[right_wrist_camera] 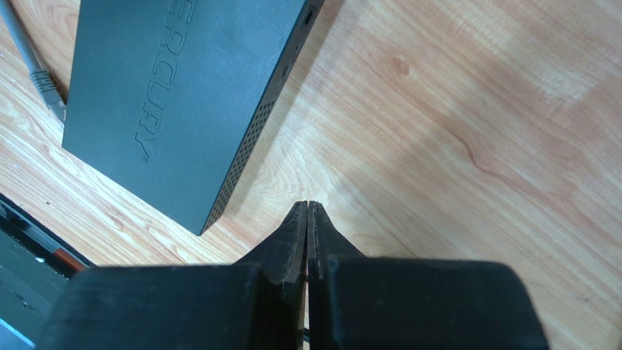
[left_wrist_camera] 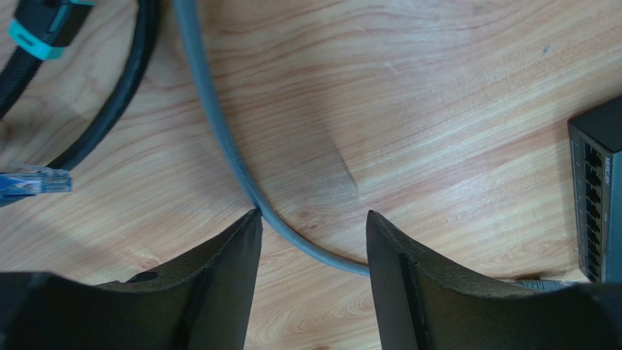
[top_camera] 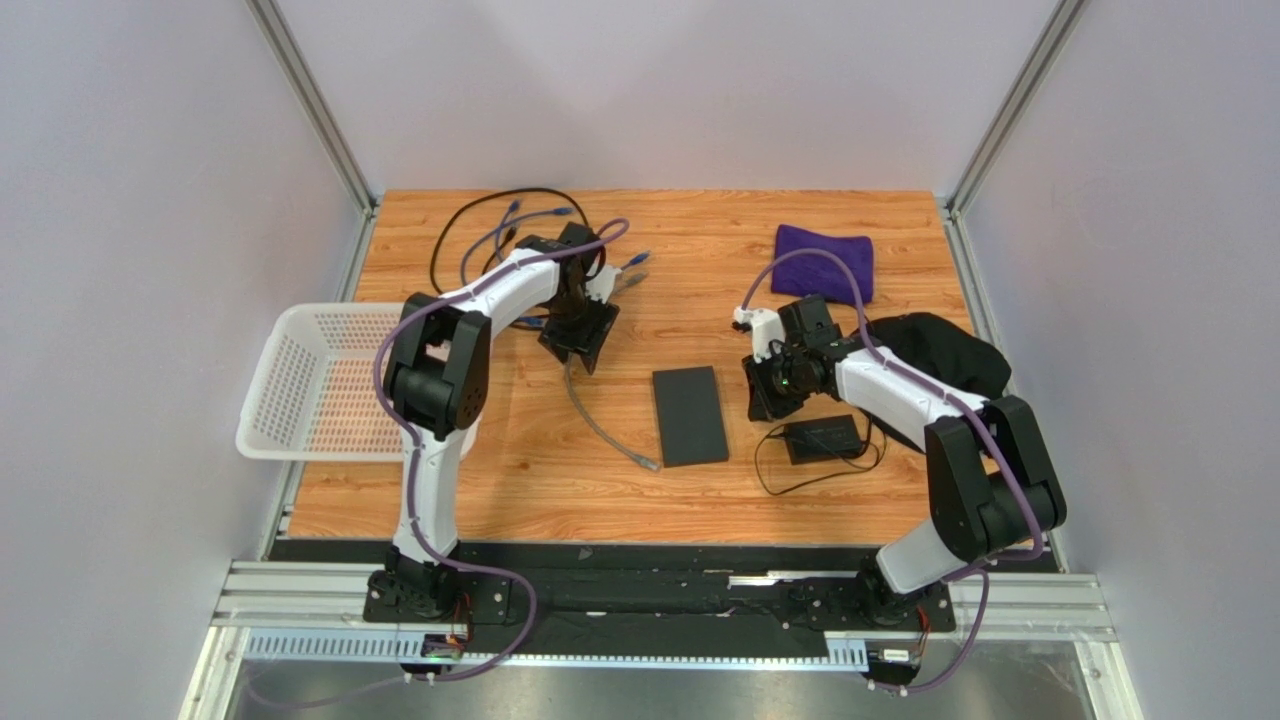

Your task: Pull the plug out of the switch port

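We see a wooden table [top_camera: 496, 480] enclosed by pale walls [top_camera: 150, 225]. The black switch [top_camera: 690, 416] lies flat on it. Left of the switch, the left gripper [left_wrist_camera: 312, 219] hangs with jaws spread over a gray cable [left_wrist_camera: 219, 131], whose plug [top_camera: 648, 464] lies just beside the switch. Right of the switch, the right gripper [right_wrist_camera: 307, 209] has its jaws pressed together.

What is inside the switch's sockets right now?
The sockets showing on the switch look empty; the gray cable lies loose beside it. The row's lower end is covered by the left gripper.
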Controlling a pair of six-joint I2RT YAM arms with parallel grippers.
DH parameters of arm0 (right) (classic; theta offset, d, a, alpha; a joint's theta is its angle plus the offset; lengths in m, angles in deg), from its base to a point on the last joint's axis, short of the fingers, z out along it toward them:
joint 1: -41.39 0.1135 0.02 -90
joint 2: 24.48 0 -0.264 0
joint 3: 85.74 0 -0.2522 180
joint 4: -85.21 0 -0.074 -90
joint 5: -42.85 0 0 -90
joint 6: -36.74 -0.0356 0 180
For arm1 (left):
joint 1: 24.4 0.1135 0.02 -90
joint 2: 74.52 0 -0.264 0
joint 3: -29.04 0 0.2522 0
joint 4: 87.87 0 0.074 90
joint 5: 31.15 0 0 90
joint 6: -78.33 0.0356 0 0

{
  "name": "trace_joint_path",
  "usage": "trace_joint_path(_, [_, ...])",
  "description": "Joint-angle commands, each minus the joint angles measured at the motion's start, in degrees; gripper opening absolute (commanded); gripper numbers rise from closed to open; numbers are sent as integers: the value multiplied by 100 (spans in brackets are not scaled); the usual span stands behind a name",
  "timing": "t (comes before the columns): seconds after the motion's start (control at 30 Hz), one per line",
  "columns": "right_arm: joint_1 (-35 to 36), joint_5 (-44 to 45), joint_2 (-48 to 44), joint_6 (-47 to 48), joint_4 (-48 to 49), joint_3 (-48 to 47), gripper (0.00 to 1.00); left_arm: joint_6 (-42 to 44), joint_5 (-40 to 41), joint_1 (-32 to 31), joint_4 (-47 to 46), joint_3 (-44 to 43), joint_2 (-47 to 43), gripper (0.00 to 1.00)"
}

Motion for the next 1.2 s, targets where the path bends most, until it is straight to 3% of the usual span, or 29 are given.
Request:
trace_joint_path(0.0, [16,32,-253,72,153,97,2,-149,-185,140,66,-202,84,60])
trace_joint_path(0.17, [7,32,-192,63,179,36,2,-105,-317,184,58,-211,180,56])
trace_joint_path(0.37, [7,14,-16,45,162,-140,2,27,-598,184,128,-184,418,34])
trace_joint_path(0.43, [7,23,19,45,162,-211,2,71,-781,184,137,-202,409,2])
trace_joint_path(0.47, [16,32,19,45,153,-219,2,106,-861,184,145,-237,392,0])
trace_joint_path(0.7, [16,76,46,80,74,-263,2,632,-977,202,400,-1439,216,0])
trace_joint_path(0.9, [16,32,125,63,83,-325,2,1002,-414,518,480,-3608,347,0])
trace_joint_path(1.0, [16,76,160,63,74,-430,2,1283,121,755,366,-4303,558,0])
trace_joint_path(1.07, [7,129,134,63,83,-474,7,1476,657,931,322,-4560,733,0])
trace_joint_path(1.1, [7,172,116,72,83,-509,11,1503,894,975,217,-4683,760,10])
trace_joint_path(1.13, [7,173,98,63,91,-527,23,1529,1114,1045,164,-4693,761,21])
trace_joint_path(1.17, [7,260,37,19,118,-536,30,1556,1098,1080,94,-4676,665,46])
